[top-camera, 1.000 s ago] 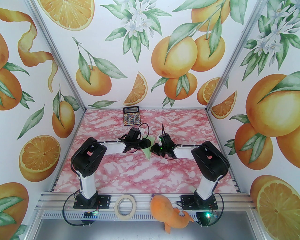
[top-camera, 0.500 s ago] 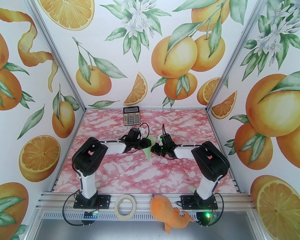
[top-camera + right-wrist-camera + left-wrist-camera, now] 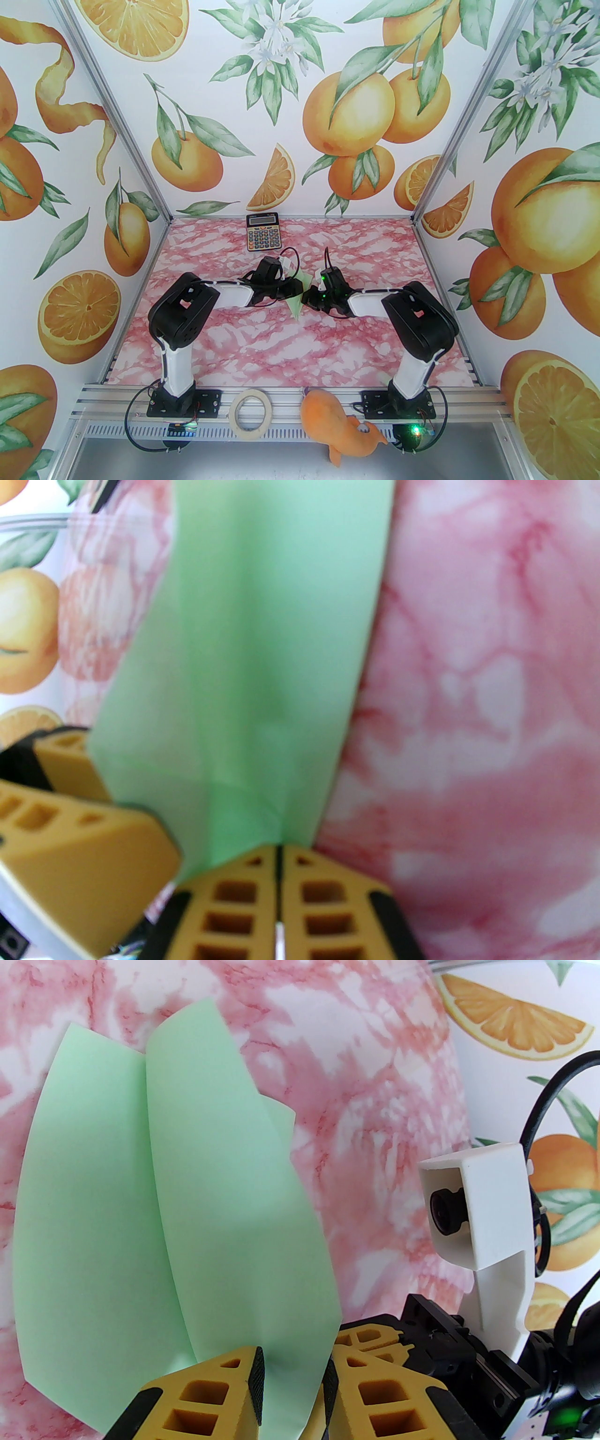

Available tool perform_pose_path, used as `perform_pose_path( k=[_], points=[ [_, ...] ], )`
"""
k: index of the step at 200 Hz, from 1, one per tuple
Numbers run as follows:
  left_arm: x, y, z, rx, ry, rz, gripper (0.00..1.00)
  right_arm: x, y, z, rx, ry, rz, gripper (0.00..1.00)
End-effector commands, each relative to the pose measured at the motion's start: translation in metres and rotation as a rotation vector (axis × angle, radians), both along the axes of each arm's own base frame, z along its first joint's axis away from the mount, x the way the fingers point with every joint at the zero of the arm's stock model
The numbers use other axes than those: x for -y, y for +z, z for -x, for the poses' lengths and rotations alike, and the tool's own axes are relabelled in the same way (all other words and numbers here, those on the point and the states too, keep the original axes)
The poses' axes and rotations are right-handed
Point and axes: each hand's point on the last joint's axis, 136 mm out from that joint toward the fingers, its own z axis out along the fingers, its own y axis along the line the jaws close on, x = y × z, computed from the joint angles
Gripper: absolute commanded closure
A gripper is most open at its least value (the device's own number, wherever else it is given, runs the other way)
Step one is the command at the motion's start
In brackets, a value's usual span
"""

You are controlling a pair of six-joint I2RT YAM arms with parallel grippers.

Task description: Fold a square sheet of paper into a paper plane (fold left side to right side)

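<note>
The calculator (image 3: 263, 231) lies flat at the far edge of the pink marbled table (image 3: 262, 347), and everything else sits nearer the arm bases than it does. Just on the near side of the calculator and a little to its right, the pale green paper plane (image 3: 297, 307) hangs between the two grippers, its point aimed away from the calculator. From above, both black wrists and their looping cables cover most of the paper, leaving a narrow tip and a sliver of the far edge in sight.

The right gripper (image 3: 280, 850) has its yellow fingers pressed together on one end of the plane, at the centre crease. The left gripper (image 3: 294, 1372) has its pads part way apart with the paper's edge in the gap; whether they press it I cannot tell.

Well away from the calculator, on the metal rail by the arm bases, rest a roll of beige tape (image 3: 252, 415), roughly in line with it, and an orange plush toy (image 3: 340, 424), off to the right.

Count: one calculator, one tape roll, one plush toy, one piece of green paper, two arms
</note>
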Motion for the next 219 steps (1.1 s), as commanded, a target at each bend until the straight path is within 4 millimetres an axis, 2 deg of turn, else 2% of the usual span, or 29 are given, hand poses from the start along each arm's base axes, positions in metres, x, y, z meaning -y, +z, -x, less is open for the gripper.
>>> perform_pose_path(
  k=[1, 56, 157, 181, 219],
  points=[
    [-0.008, 0.002, 0.0, 0.003, 0.011, -0.011, 0.71, 0.006, -0.022, 0.006, -0.05, 0.0, 0.056, 0.93],
    [-0.005, 0.027, -0.009, 0.038, 0.013, 0.031, 0.71, 0.005, -0.025, 0.006, -0.058, 0.005, 0.057, 0.93],
    [-0.003, 0.041, -0.018, 0.059, 0.03, 0.092, 0.71, 0.007, -0.029, 0.007, -0.07, 0.011, 0.076, 0.93],
    [0.0, 0.04, -0.018, 0.051, 0.026, 0.118, 0.71, 0.006, -0.029, 0.007, -0.069, 0.012, 0.076, 0.93],
    [0.002, 0.02, -0.013, 0.009, 0.016, 0.1, 0.71, 0.006, -0.028, 0.005, -0.066, 0.013, 0.076, 0.93]
  ],
)
